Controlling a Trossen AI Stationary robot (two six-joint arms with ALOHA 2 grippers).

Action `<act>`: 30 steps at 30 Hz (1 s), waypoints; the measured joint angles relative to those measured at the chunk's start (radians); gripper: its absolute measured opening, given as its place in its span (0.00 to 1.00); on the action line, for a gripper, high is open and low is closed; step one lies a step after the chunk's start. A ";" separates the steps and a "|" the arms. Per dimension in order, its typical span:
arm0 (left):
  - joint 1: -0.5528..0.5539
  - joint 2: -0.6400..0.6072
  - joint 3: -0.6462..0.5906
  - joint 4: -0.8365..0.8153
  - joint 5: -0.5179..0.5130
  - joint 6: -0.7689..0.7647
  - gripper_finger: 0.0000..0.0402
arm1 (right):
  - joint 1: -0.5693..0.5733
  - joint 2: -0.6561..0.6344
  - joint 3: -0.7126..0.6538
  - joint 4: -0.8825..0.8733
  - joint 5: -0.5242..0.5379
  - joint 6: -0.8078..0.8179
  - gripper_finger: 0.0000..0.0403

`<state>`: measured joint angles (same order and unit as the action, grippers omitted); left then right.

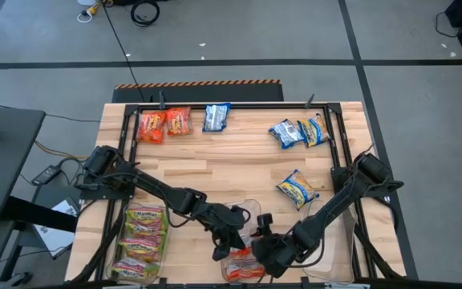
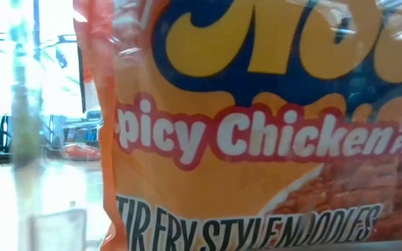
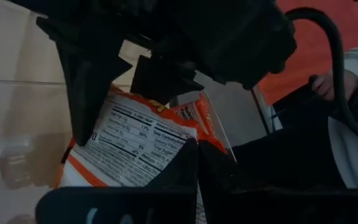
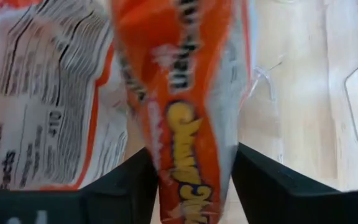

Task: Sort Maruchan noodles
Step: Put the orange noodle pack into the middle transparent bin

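Note:
Orange-red Maruchan packets (image 1: 243,265) sit in the clear middle bin (image 1: 251,210) at the near edge. One stands upright close to the low camera (image 2: 257,132). Another, label side up (image 4: 36,106), lies beside it. My right gripper (image 4: 194,168) slants down into this bin, closing on an orange packet. My left gripper (image 1: 221,249) is shut at the bin's left side, its tips (image 3: 197,163) in front of the label-side packet (image 3: 129,143). Green-yellow packets (image 1: 139,241) fill the left bin. More orange packets (image 1: 164,124) and blue-and-yellow ones (image 1: 297,188) lie flat on the table. My right gripper pinches the orange packet (image 4: 191,149) between its two fingers, one on each printed face. The packet stands on edge and is bowed narrow in the gap. The fingers come slanting down from the right. Its far end is hidden, so whether it rests on the bin I cannot tell. My left gripper's shut tips cover the lower edge of the label-side packet (image 3: 166,171); whether they touch or pinch it cannot be told.
A third clear bin (image 1: 331,241) stands at the near right. Blue-and-yellow packets (image 1: 301,132) lie at the far right and one blue packet (image 1: 216,117) at the far middle. A black frame (image 1: 239,105) runs round the table. Bare wood (image 1: 231,172) shows mid-table.

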<state>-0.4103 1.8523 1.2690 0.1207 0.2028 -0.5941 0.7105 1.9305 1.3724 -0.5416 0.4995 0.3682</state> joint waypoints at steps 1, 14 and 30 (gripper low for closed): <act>0.000 0.000 0.000 0.000 0.000 0.000 0.02 | -0.001 0.000 0.000 0.003 -0.003 0.012 0.47; 0.026 -0.001 0.000 -0.041 0.057 -0.005 0.11 | -0.050 -0.045 0.000 -0.013 -0.314 0.243 0.17; 0.111 -0.133 0.000 -0.415 0.117 0.101 0.32 | -0.171 -0.070 0.108 -0.333 -0.667 0.394 0.17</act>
<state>-0.2989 1.7191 1.2694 -0.2940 0.3193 -0.4935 0.5396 1.8606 1.4805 -0.8742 -0.1672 0.7624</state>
